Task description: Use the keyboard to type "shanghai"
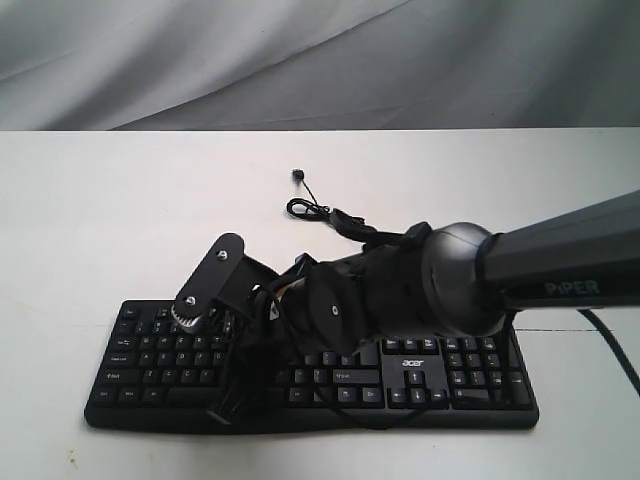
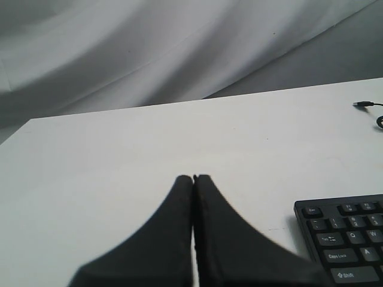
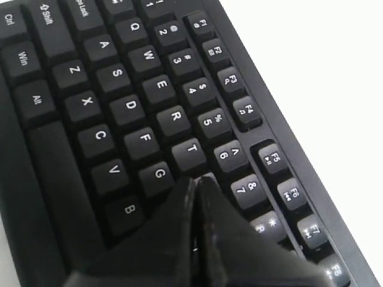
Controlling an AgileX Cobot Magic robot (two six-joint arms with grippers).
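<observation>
Keyboard (image 1: 450,385): black, flat on white worktop (image 1: 120,200); thin cable (image 1: 318,212) lies behind it.
Right pincer (image 3: 194,181): pressed together, empty; tip over keys beside G, T, 6; contact w/ a key can't be told.
Left pincer (image 2: 192,177): pressed together, empty; above bare worktop, near keyboard's Esc corner.

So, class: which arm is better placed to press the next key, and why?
The right. The right gripper, shut, sits over the keyboard's letter keys, next to G and T. The left gripper, also shut, points at the table, off the keyboard's corner.
</observation>
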